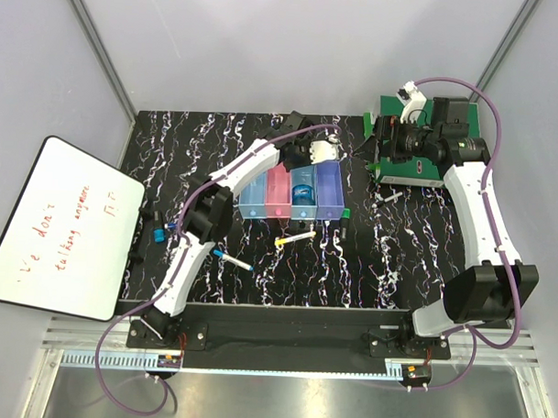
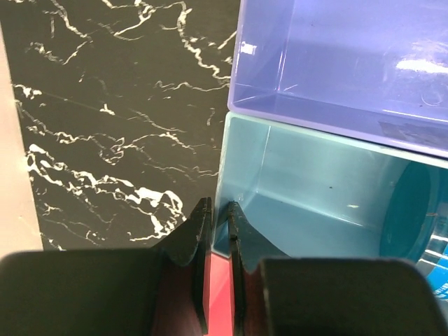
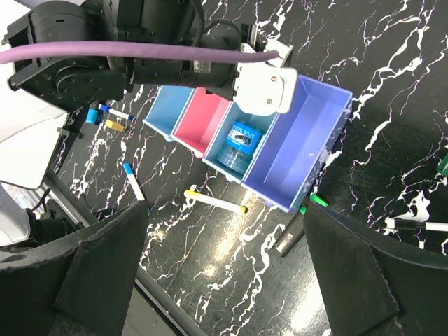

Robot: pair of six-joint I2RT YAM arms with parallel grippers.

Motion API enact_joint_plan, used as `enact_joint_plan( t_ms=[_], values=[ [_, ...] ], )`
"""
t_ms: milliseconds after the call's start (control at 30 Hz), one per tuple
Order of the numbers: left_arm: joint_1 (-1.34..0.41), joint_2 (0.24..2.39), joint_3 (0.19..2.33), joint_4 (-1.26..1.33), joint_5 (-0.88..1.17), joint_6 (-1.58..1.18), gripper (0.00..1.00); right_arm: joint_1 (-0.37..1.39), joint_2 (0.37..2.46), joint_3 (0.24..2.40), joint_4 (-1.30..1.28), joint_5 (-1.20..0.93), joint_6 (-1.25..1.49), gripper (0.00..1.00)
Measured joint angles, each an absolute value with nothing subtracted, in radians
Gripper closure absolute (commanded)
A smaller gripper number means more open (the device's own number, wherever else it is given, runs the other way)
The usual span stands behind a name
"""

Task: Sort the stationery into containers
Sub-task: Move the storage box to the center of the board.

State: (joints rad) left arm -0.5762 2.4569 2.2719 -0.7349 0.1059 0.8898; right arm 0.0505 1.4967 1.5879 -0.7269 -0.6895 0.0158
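Red handwriting is carried by the whiteboard (image 1: 63, 222) at the left side of the black, white-veined desk (image 1: 415, 241). "don't" and "talking anymore" can be read, but the first word and a few strokes beside the lines cannot be made out. A blue label with white print is seen on the round blue object (image 3: 243, 138), which lies in the third of the four joined bins (image 1: 291, 191), the light blue one next to the purple; the print is too small to be read. The left hand (image 2: 218, 210) is held over the far rim where the pink and light blue bins meet. Its fingers are closed to a narrow slit, with the bin wall between them. The right hand (image 3: 225, 211) is spread wide and holds nothing. On the desk in front of the bins lie the yellow-and-white pen (image 1: 294, 237), the blue-capped white marker (image 1: 233, 260) and the green-capped dark marker (image 1: 346, 221). The green folder (image 1: 391, 105) is largely hidden by the right arm.
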Motion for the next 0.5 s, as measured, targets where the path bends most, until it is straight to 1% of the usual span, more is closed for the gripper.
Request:
enact_joint_plan(
  t_ms=[67, 100, 233, 267, 333, 367, 400, 500],
  values=[
    [-0.573, 2.458, 2.271, -0.728, 0.102, 0.89, 0.96, 0.051, 1.497, 1.587, -0.727, -0.69, 0.016, 0.0],
    [-0.572, 2.458, 2.271, -0.725, 0.101, 0.891, 0.94, 0.051, 1.497, 1.587, -0.727, -0.69, 0.016, 0.0],
    [-0.57, 2.458, 2.265, -0.708, 0.094, 0.891, 0.8, 0.051, 1.497, 1.587, -0.727, -0.69, 0.016, 0.0],
    [-0.57, 2.458, 2.264, -0.703, 0.093, 0.891, 0.68, 0.051, 1.497, 1.587, -0.727, -0.69, 0.016, 0.0],
    [-0.568, 2.458, 2.263, -0.684, 0.09, 0.89, 0.59, 0.051, 1.497, 1.587, -0.727, -0.69, 0.016, 0.0],
    [-0.567, 2.458, 2.261, -0.669, 0.087, 0.895, 0.48, 0.051, 1.497, 1.587, -0.727, -0.69, 0.016, 0.0],
    [-0.565, 2.458, 2.256, -0.653, 0.084, 0.893, 0.45, 0.051, 1.497, 1.586, -0.727, -0.69, 0.016, 0.0],
    [-0.557, 2.458, 2.241, -0.603, 0.078, 0.881, 0.45, 0.051, 1.494, 1.581, -0.727, -0.69, 0.016, 0.0]
  ],
)
